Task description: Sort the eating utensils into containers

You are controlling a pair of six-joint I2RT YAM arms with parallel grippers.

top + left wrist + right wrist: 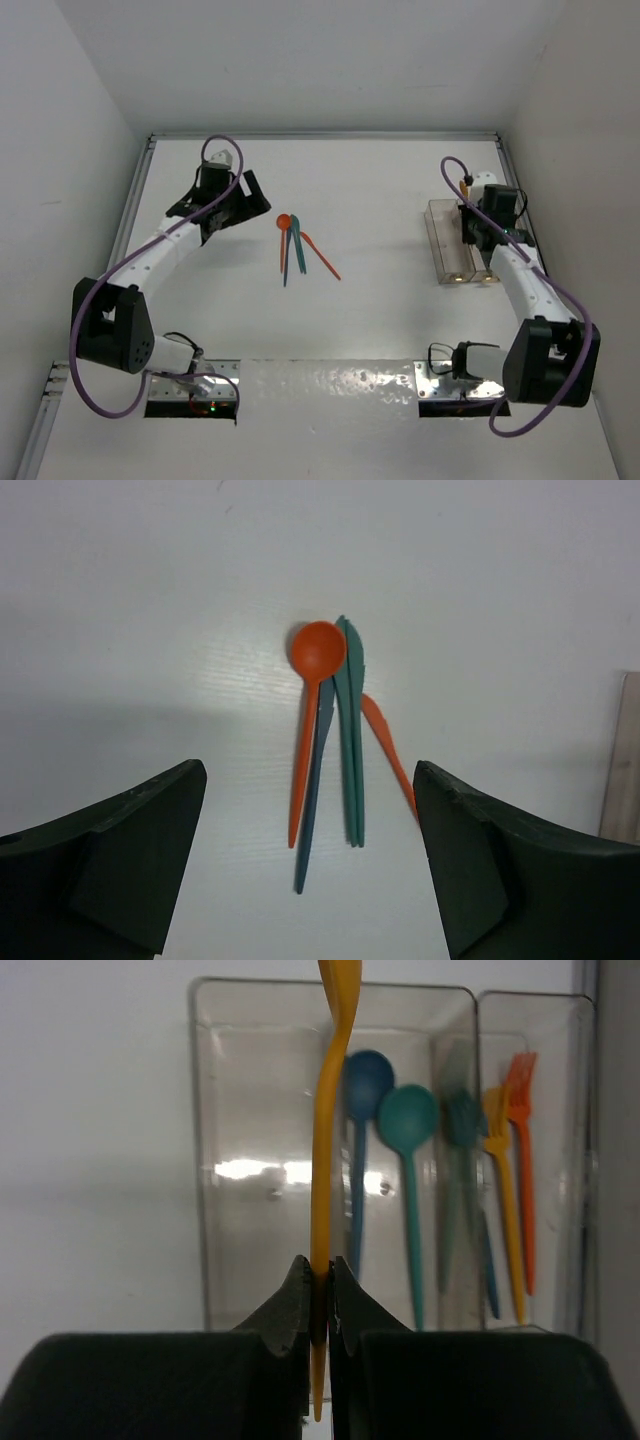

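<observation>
Clear plastic rectangular bins [447, 245], joined in a row, sit at 3 o'clock on the white table [380, 200]. They look light and thin-walled, so expect them to skid if you bump a rim. One bin holds a blue spoon [365, 1080] and a teal spoon [407, 1120]. Its neighbour at 3 o'clock holds a yellow fork [497, 1120] and an orange fork [522, 1080].

Your right gripper [320, 1272] hangs over the bins, fingers pressed together on the lower stem of a yellow-orange plastic utensil [325, 1140] whose head runs out of view at 12 o'clock. Your left gripper [308, 780] stands wide apart and holds nothing, at 10 o'clock from the loose pile mid-table. That pile is an orange spoon [318, 650], two teal utensils [350, 740] lying flush, a blue knife [312, 820] and a slim orange handle [390, 750].

You will likely find these featherlight, stiff yet springy, and slick. Mid-handle looks the surest hold, starting with a piece at the pile's edge.
</observation>
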